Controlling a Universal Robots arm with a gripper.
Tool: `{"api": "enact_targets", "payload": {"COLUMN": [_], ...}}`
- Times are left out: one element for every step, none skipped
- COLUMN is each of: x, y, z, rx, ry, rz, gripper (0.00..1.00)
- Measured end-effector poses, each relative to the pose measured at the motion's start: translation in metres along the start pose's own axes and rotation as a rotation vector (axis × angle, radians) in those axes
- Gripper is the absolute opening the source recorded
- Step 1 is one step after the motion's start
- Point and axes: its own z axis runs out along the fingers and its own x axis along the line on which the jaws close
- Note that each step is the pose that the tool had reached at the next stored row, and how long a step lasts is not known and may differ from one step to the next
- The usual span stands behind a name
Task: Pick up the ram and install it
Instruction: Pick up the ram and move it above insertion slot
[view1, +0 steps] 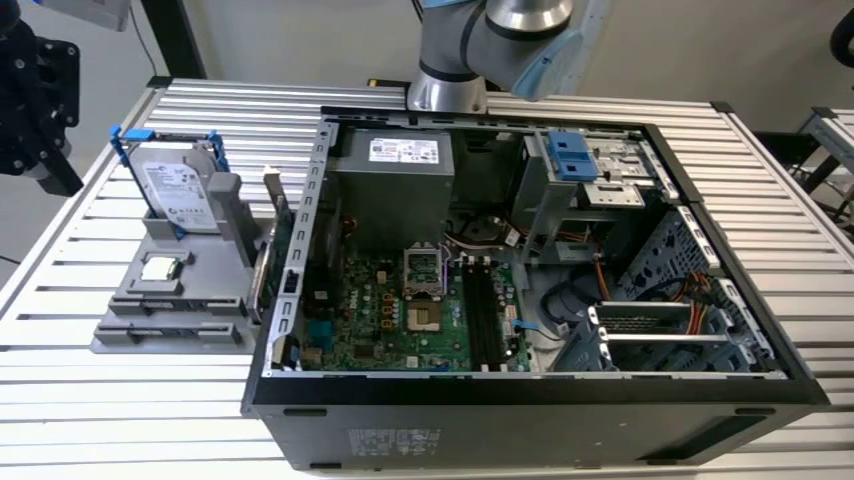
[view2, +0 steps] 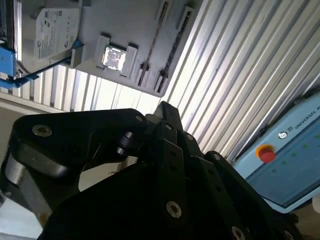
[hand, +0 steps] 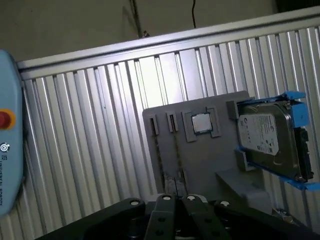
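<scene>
Gripper (hand: 175, 215) hangs above the tabletop (hand: 90, 150); it is closed. Ram (hand: 176, 150) stands on edge in the grey holder (hand: 210, 160), not yet picked up. Motherboard slots (view1: 481, 320) appear empty, so installation is judged outstanding.

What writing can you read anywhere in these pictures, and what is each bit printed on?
Hard drive: white label, print too small to read.
Power supply: white sticker, print too small to read.
Computer case: pale sticker on its near wall, too small to read.
Teach pendant: only a maker's mark beside the red button, left unquoted.
</scene>
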Motion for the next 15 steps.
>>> {"api": "enact_targets", "payload": {"x": [0.0, 0.0, 0.0, 0.0, 0.0, 0.0, 0.0, -0.0001, -0.0001, -0.0001, 0.0, 0.0, 0.0, 0.0001, 0.0], "y": [0.0, 0.0001, 0.0001, 0.0001, 0.0001, 0.0001, 0.0001, 0.0001, 0.0001, 0.0001, 0.0, 0.0, 0.0, 0.0, 0.0], "z": [0.0, 0.0001, 0.0001, 0.0002, 0.0002, 0.0002, 0.0003, 0.0002, 0.0003, 0.0004, 0.0006, 0.0006, 0.0008, 0.0009, 0.001], "rx": [0.0018, 0.0023, 0.0019, 0.0011, 0.0001, -0.0011, -0.0021, -0.003, -0.0024, -0.0025, -0.0026, -0.0029, -0.0031, -0.0035, -0.004], "ry": [-0.0028, -0.0058, -0.0094, -0.0135, -0.0176, -0.0224, -0.0272, -0.0304, -0.0307, -0.0306, -0.0285, -0.026, -0.0247, -0.0238, -0.023], "rz": [-0.013, -0.025, -0.037, -0.046, -0.054, -0.061, -0.069, -0.077, -0.082, -0.09, -0.103, -0.116, -0.133, -0.151, -0.169], "gripper": [0.0, 0.0, 0.0, 0.0, 0.0, 0.0, 0.0, 0.0, 0.0, 0.0, 0.0, 0.0, 0.0, 0.0, 0.0]}}
